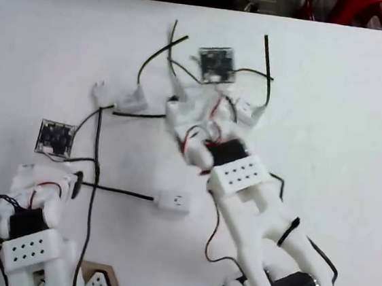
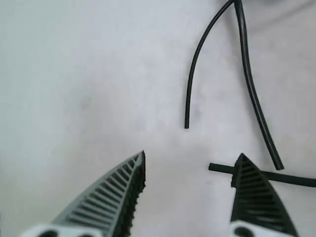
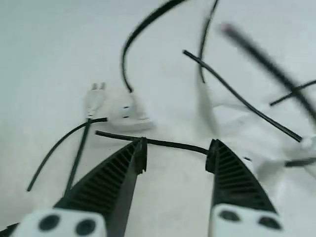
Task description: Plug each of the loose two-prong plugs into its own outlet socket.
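Overhead, the white table (image 1: 359,99) carries a tangle of thin black cords. A small white plastic two-prong plug (image 1: 99,92) lies at upper left of centre, just beside a white plastic socket block (image 1: 135,101). A second white socket block with a black lead (image 1: 173,201) sits below centre. Two square dark circuit boards are mounted on the arms' wrists, at upper centre (image 1: 216,64) and at left (image 1: 56,138). The right arm (image 1: 242,176) stretches from lower right to the middle of the frame, and the left arm (image 1: 31,235) sits at lower left.

From the left wrist, the left gripper (image 2: 191,170) stands wide apart with nothing between its ribbed fingers. It hangs over bare table with a loose black cord (image 2: 252,94) running past one fingertip.

From the right wrist, the right gripper (image 3: 177,155) is likewise spread and holds nothing. One black cord (image 3: 163,143) lies across the gap at its tips. The two-prong plug and its neighbouring socket block lie beyond, near each other.

The plug looks light, hard and somewhat slick. It is probably best pinched across its flat body, behind the prongs. Its springy cord may tug it askew, and the light socket is likely to slide unless braced.
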Available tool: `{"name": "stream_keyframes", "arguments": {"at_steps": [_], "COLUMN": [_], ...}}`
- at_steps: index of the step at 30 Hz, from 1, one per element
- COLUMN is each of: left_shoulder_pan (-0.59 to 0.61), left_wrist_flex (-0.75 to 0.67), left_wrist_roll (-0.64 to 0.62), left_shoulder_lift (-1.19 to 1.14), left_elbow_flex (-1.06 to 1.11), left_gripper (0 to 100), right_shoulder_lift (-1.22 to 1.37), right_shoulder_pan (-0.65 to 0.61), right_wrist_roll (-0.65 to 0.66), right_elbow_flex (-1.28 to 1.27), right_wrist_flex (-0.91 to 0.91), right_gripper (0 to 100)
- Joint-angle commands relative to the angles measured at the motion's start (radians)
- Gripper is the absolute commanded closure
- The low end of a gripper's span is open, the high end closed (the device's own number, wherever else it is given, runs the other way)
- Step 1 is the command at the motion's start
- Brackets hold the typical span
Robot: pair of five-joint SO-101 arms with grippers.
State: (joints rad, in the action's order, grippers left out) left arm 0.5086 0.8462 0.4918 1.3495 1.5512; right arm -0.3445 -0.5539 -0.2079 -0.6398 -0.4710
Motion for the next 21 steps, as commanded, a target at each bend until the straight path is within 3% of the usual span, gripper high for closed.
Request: {"name": "stream_keyframes", "arguments": {"at_steps": [1, 8, 21], "left_shoulder_pan": [0.048, 0.085, 0.085], "left_wrist_flex": [-0.025, -0.026, -0.026], "left_wrist_roll": [-0.018, -0.064, -0.064], "left_shoulder_lift": [0.018, 0.018, 0.018], "left_elbow_flex": [-0.057, -0.068, -0.069], "left_gripper": [72, 72, 72], "right_shoulder_lift": [-0.044, 0.156, 0.783], "right_shoulder_pan": [-0.125, -0.286, -0.325], "right_wrist_roll": [0.009, 0.009, 0.008], "right_elbow_flex": [0.032, 0.086, 0.512], "right_wrist_flex": [0.091, 0.219, 0.243], "right_gripper": [81.4, 81.4, 81.4]}}
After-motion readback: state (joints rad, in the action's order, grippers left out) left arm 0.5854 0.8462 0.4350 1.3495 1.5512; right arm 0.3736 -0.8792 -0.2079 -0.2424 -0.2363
